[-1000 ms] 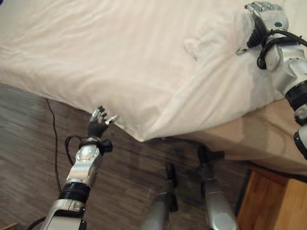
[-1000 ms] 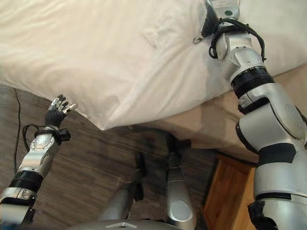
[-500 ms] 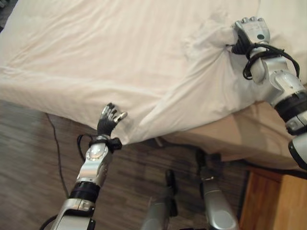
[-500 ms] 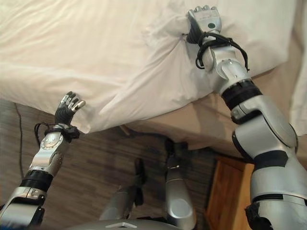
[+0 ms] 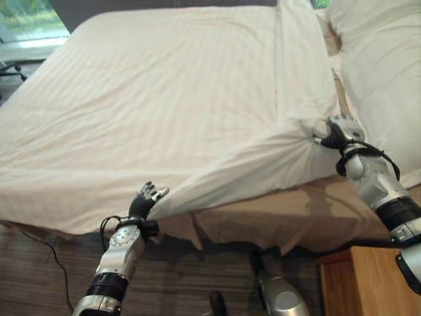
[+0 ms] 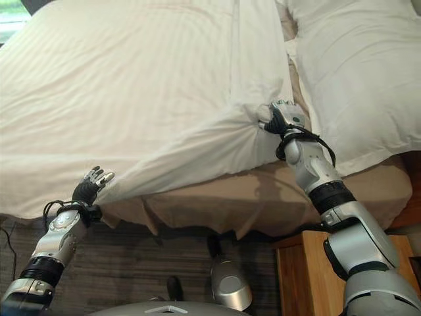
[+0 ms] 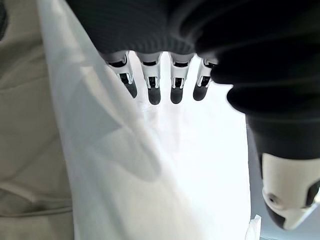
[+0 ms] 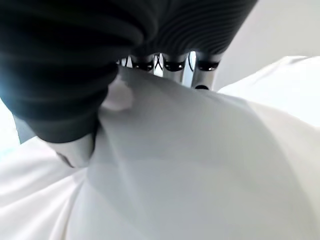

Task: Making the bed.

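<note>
Spreading across the mattress (image 5: 289, 220) in the left eye view, the white duvet (image 5: 158, 99) covers most of the bed, with its near corner drawn into a taut ridge that runs between the two hands. The left hand (image 5: 146, 201) sits at the low end of that ridge, at the bed's near edge above the wood-grain floor (image 5: 39, 263), its fingers straight and spread against the cloth rather than curled round it. The right hand (image 5: 337, 131) is up on the bed beside the white pillow (image 5: 381, 72), clenched on a bunch of the duvet.

Seen from the right eye view, the same ridge climbs from the left hand (image 6: 89, 187) to the right hand (image 6: 281, 118), and a wooden nightstand (image 6: 302, 276) stands on the floor below the right arm, next to the bed's side.

From the left wrist view, the fingers (image 7: 151, 85) hang straight in a row with the thumb (image 7: 290, 195) well apart, and the duvet (image 7: 150, 180) passes beside them, ungrasped.

From the right wrist view, the duvet (image 8: 200, 170) is gathered tight against the hand, with the fingers (image 8: 202, 75) wrapped over the fold.
</note>
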You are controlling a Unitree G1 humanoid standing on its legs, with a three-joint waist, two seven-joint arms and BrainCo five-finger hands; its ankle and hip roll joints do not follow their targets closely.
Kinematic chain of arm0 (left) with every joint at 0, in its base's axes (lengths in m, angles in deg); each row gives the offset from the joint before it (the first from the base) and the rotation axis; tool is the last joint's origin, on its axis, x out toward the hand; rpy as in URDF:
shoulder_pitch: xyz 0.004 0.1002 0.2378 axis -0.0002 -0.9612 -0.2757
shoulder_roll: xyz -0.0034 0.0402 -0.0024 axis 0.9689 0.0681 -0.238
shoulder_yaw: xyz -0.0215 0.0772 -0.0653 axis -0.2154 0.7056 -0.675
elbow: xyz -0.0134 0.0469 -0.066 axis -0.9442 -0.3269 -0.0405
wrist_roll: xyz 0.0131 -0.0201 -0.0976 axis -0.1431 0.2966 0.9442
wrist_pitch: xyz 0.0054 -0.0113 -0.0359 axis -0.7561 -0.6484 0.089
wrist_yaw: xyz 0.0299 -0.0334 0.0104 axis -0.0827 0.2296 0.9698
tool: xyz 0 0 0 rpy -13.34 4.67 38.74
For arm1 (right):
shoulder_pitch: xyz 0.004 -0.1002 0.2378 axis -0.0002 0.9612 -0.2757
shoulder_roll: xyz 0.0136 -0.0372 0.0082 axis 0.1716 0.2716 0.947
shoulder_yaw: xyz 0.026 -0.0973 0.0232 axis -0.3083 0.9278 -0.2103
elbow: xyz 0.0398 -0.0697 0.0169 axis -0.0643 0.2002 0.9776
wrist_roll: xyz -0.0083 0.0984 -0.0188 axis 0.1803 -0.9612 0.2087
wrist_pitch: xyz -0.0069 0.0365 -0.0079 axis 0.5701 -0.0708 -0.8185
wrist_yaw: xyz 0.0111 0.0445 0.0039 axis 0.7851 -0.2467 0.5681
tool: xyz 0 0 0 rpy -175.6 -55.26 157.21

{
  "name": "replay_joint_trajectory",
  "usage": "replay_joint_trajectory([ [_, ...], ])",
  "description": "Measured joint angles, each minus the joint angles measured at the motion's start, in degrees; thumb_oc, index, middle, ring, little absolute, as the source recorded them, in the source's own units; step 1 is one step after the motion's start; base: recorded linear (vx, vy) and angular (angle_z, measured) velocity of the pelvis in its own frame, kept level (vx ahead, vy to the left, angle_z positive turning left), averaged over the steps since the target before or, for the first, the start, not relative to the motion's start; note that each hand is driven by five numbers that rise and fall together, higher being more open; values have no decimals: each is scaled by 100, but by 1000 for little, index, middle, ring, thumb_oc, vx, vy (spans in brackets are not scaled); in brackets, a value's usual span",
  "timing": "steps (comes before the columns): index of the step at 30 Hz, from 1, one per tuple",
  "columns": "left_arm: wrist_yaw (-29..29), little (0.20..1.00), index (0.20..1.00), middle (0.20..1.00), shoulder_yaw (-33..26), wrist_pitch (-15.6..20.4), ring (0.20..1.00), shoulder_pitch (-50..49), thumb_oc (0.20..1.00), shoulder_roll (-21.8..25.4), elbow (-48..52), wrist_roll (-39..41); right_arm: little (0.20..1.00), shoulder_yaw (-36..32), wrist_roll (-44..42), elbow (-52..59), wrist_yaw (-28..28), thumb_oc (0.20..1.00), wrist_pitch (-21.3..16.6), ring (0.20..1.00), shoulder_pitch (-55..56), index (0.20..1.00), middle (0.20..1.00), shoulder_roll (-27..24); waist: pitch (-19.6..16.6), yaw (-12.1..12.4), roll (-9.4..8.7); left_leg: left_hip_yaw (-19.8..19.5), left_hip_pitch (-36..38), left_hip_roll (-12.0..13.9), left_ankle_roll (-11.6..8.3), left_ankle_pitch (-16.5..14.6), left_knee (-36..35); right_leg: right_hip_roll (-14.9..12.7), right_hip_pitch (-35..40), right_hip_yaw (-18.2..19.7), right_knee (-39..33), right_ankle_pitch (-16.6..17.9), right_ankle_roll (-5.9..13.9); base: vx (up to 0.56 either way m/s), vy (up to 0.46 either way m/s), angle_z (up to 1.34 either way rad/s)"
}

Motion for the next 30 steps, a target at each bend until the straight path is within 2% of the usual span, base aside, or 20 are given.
replay_joint_trajectory([
  [4,-11,1000,1000,1000,-380,-108,1000,-356,1000,-178,-8,-175,200,-732,3,693,-12,200,-9,200,1361,200,200,-2,-170,-164,169,192,203,-86,92,-136,-4,-42,119,203,-8,-38,54,-17,75,-24],
  [5,-7,1000,1000,1000,-559,-111,1000,-461,1000,-383,-115,-181,200,-1259,8,1463,6,200,-68,200,2504,200,200,29,-222,-301,217,248,353,-132,135,-167,-4,-62,210,268,6,-87,115,-28,82,-30],
  [7,0,1000,1000,1000,-632,-107,1000,-492,1000,-469,-173,-219,200,-1684,19,1805,28,200,-172,200,3248,200,200,224,-251,-364,198,298,379,-154,145,-180,0,-34,207,327,28,-94,128,-17,42,-13],
  [11,12,1000,1000,1000,-728,-110,1000,-568,1000,-573,-344,-255,200,-1695,55,1813,90,200,-329,200,3428,200,200,393,-343,-548,203,427,454,-190,191,-279,-4,-58,202,434,106,-131,181,-18,33,-15],
  [14,59,1000,1000,1000,-758,-100,1000,-584,1000,-575,-347,-325,200,-1788,133,1893,298,200,-470,200,3540,200,200,570,-356,-537,173,438,546,-189,190,-246,-4,-34,284,492,100,-149,203,-12,24,-4],
  [16,302,1000,1000,1000,-521,34,1000,-607,1000,-749,-381,-601,200,-1768,341,1898,555,200,-541,200,3693,200,200,785,-347,-575,120,471,574,-187,189,-278,-3,5,290,527,127,-167,223,-37,25,-8],
  [18,279,1000,1000,1000,-276,130,1000,-582,1000,-930,-686,-765,200,-1514,507,1545,790,200,-663,200,3563,200,200,881,-423,-556,109,513,572,-179,201,-289,-4,-12,283,536,124,-173,234,-38,16,-12],
  [19,275,1000,1000,1000,-248,107,1000,-588,1000,-1147,-908,-850,1000,-1390,520,992,798,1000,-728,1000,3394,1000,1000,942,-479,-573,41,572,594,-167,204,-299,-4,8,291,584,114,-173,234,-39,16,-12],
  [23,340,1000,1000,1000,-253,111,1000,-721,1000,-1177,-912,-865,1000,-1357,567,545,1002,1000,-733,1000,3463,1000,1000,1082,-513,-554,-163,572,607,-155,203,-297,-3,19,310,577,112,-171,235,-23,8,0],
  [26,406,1000,1000,1000,-208,160,1000,-706,1000,-1189,-913,-866,1000,-1338,740,56,1144,1000,-765,1000,3472,1000,1000,1258,-533,-542,-212,583,643,-159,199,-309,-4,11,350,576,115,-173,237,-42,18,0],
  [28,519,1000,1000,1000,-109,167,1000,-669,1000,-1206,-940,-864,1000,-954,747,-901,1299,1000,-774,1000,3274,1000,1000,1602,-531,-508,-271,579,677,-166,195,-320,-4,1,393,573,105,-174,238,-59,23,3],
  [30,604,1000,1000,1000,16,243,1000,-628,1000,-1213,-1045,-863,1000,-908,741,-1925,1480,1000,-768,1000,2949,1000,1000,1973,-563,-467,-313,580,693,-163,192,-322,-4,6,404,572,102,-180,245,-41,13,1],
])
